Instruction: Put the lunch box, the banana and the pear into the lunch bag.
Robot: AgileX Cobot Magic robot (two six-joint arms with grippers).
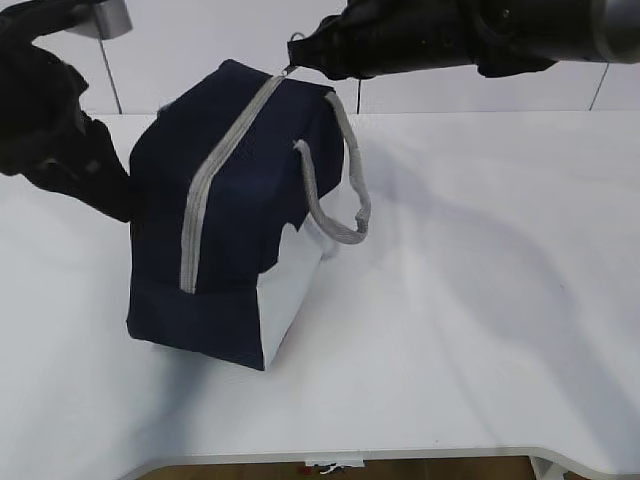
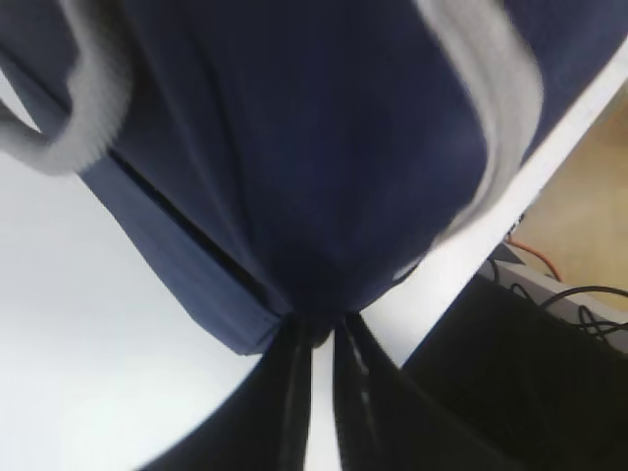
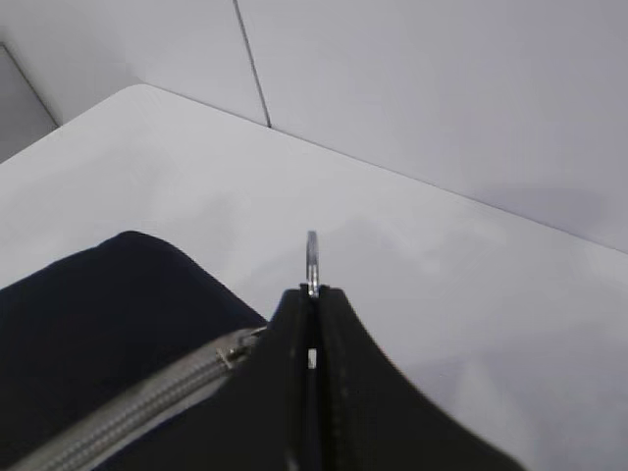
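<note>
The navy lunch bag (image 1: 240,230) stands on the white table with its grey zipper strip (image 1: 215,180) closed along the top and a grey handle (image 1: 340,190) hanging on its right side. My right gripper (image 1: 293,58) is shut on the metal ring pull (image 3: 312,257) at the far end of the zipper. My left gripper (image 2: 324,339) is letting go of a fold of the bag's navy fabric (image 2: 294,196) at the bag's left side (image 1: 128,200). The lunch box, the banana and the pear are out of view.
The white table (image 1: 480,300) spreads to the right and front of the bag. A white panelled wall (image 1: 200,50) rises behind. The table's edge with cables beyond it (image 2: 559,285) shows in the left wrist view.
</note>
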